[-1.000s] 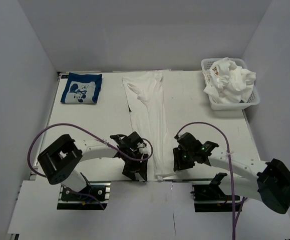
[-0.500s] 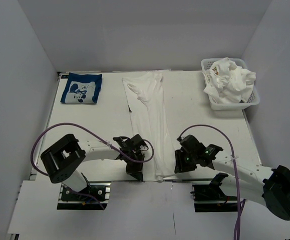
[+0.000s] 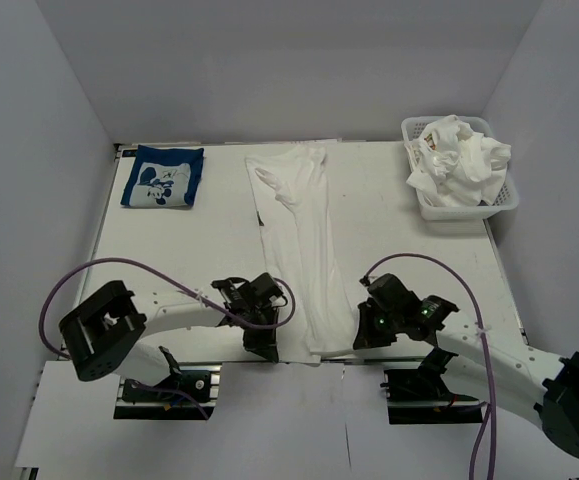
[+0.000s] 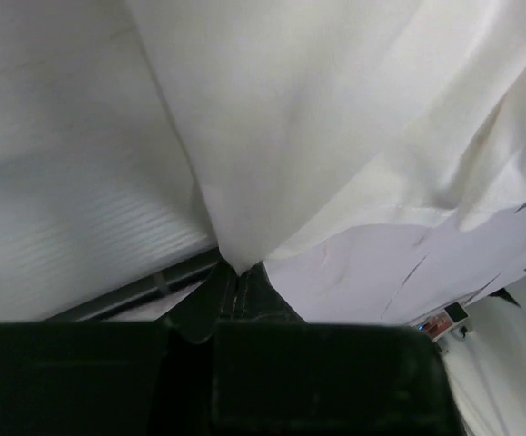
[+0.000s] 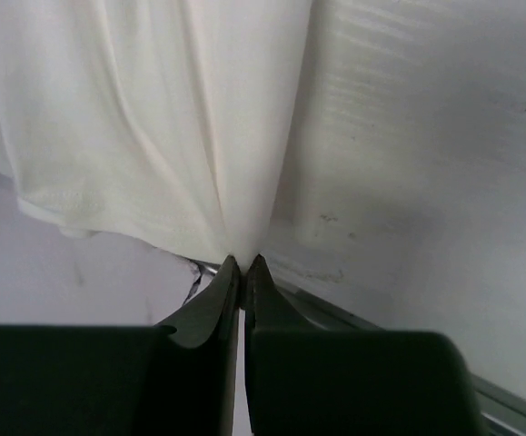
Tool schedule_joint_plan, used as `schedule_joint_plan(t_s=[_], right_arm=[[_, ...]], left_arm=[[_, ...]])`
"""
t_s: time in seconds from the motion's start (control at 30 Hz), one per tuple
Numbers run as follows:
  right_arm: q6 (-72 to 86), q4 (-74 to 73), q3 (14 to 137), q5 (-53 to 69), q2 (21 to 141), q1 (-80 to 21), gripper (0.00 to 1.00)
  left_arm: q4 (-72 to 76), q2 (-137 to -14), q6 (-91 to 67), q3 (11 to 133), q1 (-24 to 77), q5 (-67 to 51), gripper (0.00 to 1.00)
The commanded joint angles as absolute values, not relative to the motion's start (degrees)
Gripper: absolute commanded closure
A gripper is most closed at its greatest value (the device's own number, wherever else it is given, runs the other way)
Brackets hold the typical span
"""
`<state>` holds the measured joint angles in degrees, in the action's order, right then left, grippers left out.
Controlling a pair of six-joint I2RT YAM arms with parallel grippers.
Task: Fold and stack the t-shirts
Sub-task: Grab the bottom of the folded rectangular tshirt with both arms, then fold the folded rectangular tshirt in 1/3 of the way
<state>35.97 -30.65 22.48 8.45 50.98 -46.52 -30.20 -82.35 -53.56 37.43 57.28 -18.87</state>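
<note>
Hem first: seen from above, both arms are toward the bottom of the frame. The white t-shirt (image 3: 297, 240), a long strip down the middle, reaches to the table's (image 3: 189, 250) near edge. The navy t-shirt (image 3: 162, 177) lies folded at upper left.

In the left wrist view, the left gripper (image 4: 229, 272) is pinched tight on one hem corner.

In the right wrist view, the right gripper (image 5: 243, 263) is clamped on the other corner. I'd say they're pulling it taut for the next fold.

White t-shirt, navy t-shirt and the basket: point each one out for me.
white t-shirt (image 3: 294, 230): top external view, middle of the long folded strip.
navy t-shirt (image 3: 163, 177): top external view, on its white cartoon print.
basket (image 3: 459, 212): top external view, its near wall.
</note>
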Motion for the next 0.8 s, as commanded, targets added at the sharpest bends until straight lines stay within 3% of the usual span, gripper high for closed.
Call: schedule_joint_plan(t_s=[0.0, 0.27, 0.37, 0.57, 0.77], right_arm=[[40.16, -35.59, 21.18, 12.03, 47.38, -47.02, 1.00], [36.65, -28.14, 27.32, 8.44, 53.60, -46.67, 1.00], [35.86, -30.49, 33.81, -2.24, 57.81, -46.67, 1.00], [35.60, -26.20, 41.13, -15.87, 60.02, -45.88, 1.00], [32.97, -20.92, 49.03, -18.89, 69.59, -43.69, 1.00]], left_arm=[[-34.37, -76.47, -56.07, 35.24, 58.27, -19.34, 1.00], [-35.95, -77.70, -48.98, 43.23, 56.70, -14.06, 1.00], [-39.00, -80.15, -47.38, 49.89, 56.69, -10.04, 1.00], [-44.56, -82.08, -47.55, 58.17, 54.76, 9.02, 1.00], [-45.19, -86.22, -50.10, 65.91, 50.73, 23.09, 1.00]])
